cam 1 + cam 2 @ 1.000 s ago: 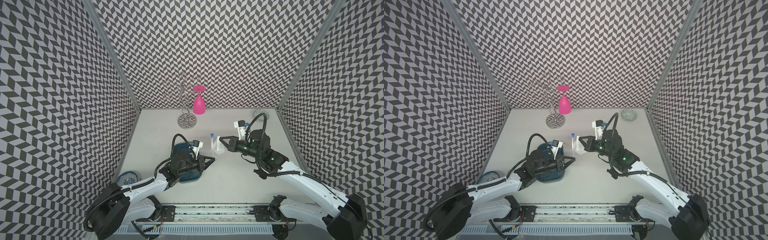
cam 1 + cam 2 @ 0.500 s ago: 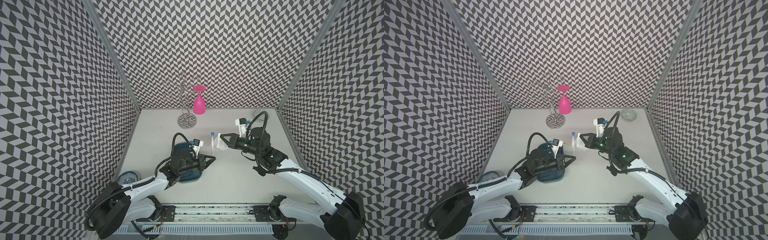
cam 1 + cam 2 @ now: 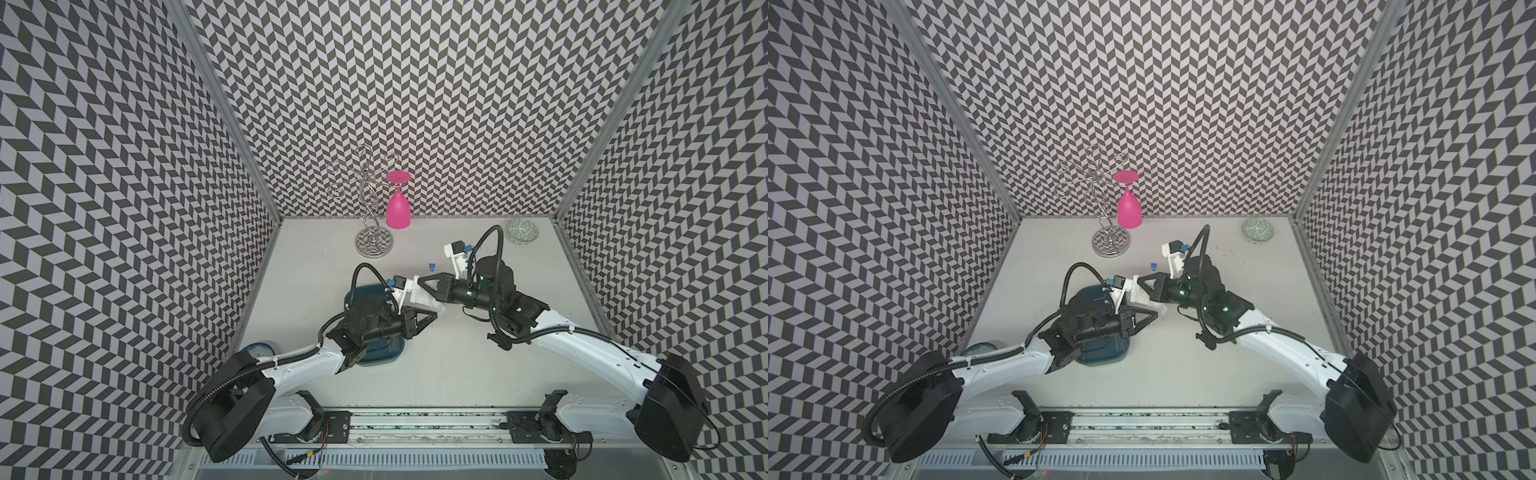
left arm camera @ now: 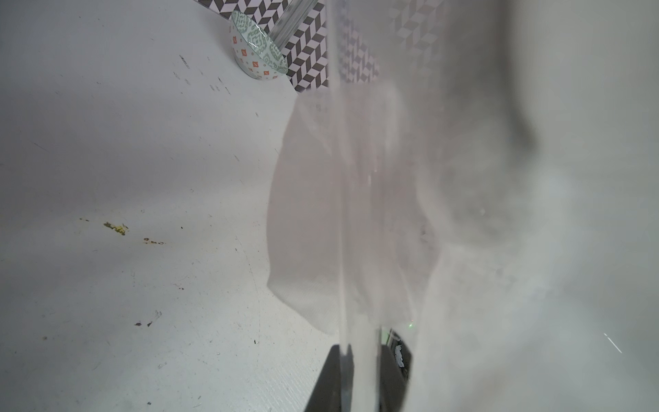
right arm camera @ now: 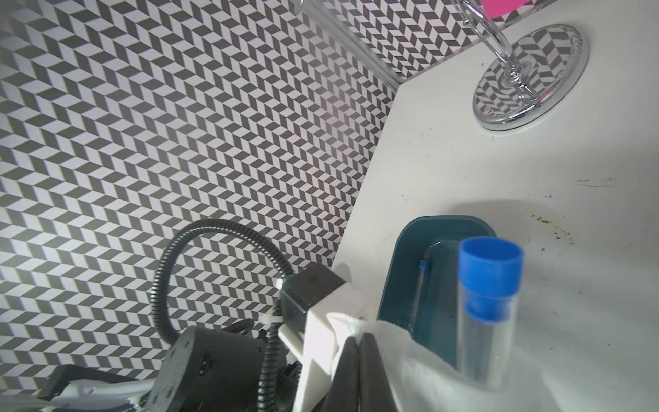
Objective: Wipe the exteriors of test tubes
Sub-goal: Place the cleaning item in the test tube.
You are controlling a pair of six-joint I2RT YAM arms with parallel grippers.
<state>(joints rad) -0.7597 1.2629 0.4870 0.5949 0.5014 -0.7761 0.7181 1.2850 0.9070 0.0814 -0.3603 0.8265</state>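
**Test tube** point(image 5: 485, 342): clear, thin, straight-walled, with a smooth blue cap point(image 3: 432, 266). It stands upright above the table point(image 3: 457, 365), between the two arms. Its lower end is clamped in the left gripper point(image 3: 433, 317), whose dark fingers point(image 4: 328, 385) flank it.

**Second tube** point(image 5: 422, 285): clear, blue-capped. It lies flat in the tray point(image 5: 399, 271), which is teal, glossy and round-cornered, under the left arm.

**Cloth** point(image 5: 403, 353): white, woven, in soft folds. It drapes against the upright tube's lower part. The right gripper point(image 3: 420, 280) has its jaws pinched together on it.

**Left arm**: low across the tray, wrist level, pointing toward the right arm.

**Right arm**: elbow bent, wrist level, pointing back at the left.

**Table**: white, matt, speckled.

**At the rear**: chrome wire rack point(image 3: 374, 243), pink goblet point(image 3: 397, 210) hung upside down, patterned bowl point(image 3: 522, 231).
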